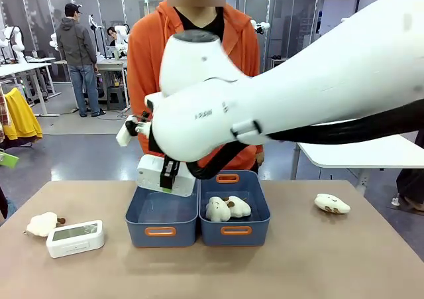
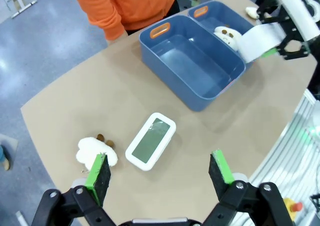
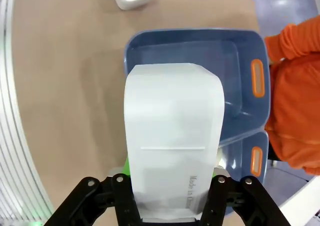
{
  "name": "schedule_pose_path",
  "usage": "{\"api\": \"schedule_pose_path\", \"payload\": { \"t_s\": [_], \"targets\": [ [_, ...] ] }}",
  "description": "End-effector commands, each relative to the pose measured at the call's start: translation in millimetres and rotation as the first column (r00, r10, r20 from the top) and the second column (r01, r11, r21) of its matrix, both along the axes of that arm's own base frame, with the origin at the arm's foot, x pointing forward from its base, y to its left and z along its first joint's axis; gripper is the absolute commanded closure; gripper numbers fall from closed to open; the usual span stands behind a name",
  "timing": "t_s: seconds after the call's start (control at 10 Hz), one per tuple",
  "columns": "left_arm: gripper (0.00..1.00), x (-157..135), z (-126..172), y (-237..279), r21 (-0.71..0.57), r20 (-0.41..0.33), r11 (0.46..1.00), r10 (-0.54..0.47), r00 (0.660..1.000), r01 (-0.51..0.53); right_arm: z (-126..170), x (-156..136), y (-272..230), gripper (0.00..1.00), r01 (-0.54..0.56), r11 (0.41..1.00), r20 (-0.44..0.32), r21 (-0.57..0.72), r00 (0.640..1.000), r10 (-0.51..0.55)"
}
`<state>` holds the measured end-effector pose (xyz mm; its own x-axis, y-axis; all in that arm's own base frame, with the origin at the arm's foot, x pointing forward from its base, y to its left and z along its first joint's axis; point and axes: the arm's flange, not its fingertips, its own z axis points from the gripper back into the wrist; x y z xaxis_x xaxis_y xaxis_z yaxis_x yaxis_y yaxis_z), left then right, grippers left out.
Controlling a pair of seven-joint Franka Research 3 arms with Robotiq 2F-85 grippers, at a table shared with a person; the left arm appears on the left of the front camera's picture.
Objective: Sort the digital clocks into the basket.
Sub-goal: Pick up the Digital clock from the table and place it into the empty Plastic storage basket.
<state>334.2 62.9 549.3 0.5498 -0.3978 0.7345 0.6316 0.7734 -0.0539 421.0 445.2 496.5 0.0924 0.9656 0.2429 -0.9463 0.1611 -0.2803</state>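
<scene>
My right gripper (image 1: pixel 167 177) is shut on a white digital clock (image 1: pixel 165 174), holding it above the left blue basket (image 1: pixel 161 214); in the right wrist view that clock (image 3: pixel 172 136) shows its plain back over the empty basket (image 3: pixel 240 75). A second digital clock (image 1: pixel 75 238) lies face up on the table at the front left, and in the left wrist view it (image 2: pixel 151 141) rests on the table past my open left gripper (image 2: pixel 160 173). The held clock (image 2: pixel 260 39) and right gripper (image 2: pixel 280 48) hang by the basket (image 2: pixel 175 68) there.
A second blue tub (image 1: pixel 234 209) beside the first holds two cream plush toys (image 1: pixel 226 207). Another plush toy (image 1: pixel 44 223) lies by the table clock, and one more (image 1: pixel 331 203) at the right. A person in orange (image 1: pixel 193 54) stands at the far edge.
</scene>
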Motion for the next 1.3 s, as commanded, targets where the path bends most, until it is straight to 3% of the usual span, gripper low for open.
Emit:
{"api": "schedule_pose_path", "payload": {
  "t_s": [0.0, 0.4, 1.0, 1.1, 1.2],
  "targets": [
    [0.00, 1.3, 0.6, 0.8, -0.004, 0.003, 1.000, -0.009, 1.000, 0.009, -8.0, 25.1, 48.5, 0.61, 0.014, 1.000, -0.035, -0.021, 0.999, -0.015],
    [0.00, 1.3, 0.6, 0.8, -0.004, 0.003, 1.000, -0.009, 1.000, 0.009, -62.3, 72.9, 76.8, 0.61, -0.014, 0.994, -0.185, -0.113, 0.983, -0.007],
    [0.00, 1.3, 0.6, 0.8, -0.004, 0.003, 1.000, -0.009, 1.000, 0.009, -103.5, 101.9, 57.5, 0.61, 0.012, 0.981, -0.246, -0.191, 0.967, -0.060],
    [0.00, 1.3, 0.6, 0.8, -0.004, 0.003, 1.000, -0.009, 1.000, 0.009, -107.4, 105.1, 53.2, 0.34, 0.021, 0.980, -0.260, -0.199, 0.963, -0.073],
    [0.00, 1.3, 0.6, 0.8, -0.004, 0.003, 1.000, -0.009, 1.000, 0.009, -110.7, 109.1, 48.7, 0.27, 0.031, 0.978, -0.258, -0.208, 0.962, -0.085]
  ]
}}
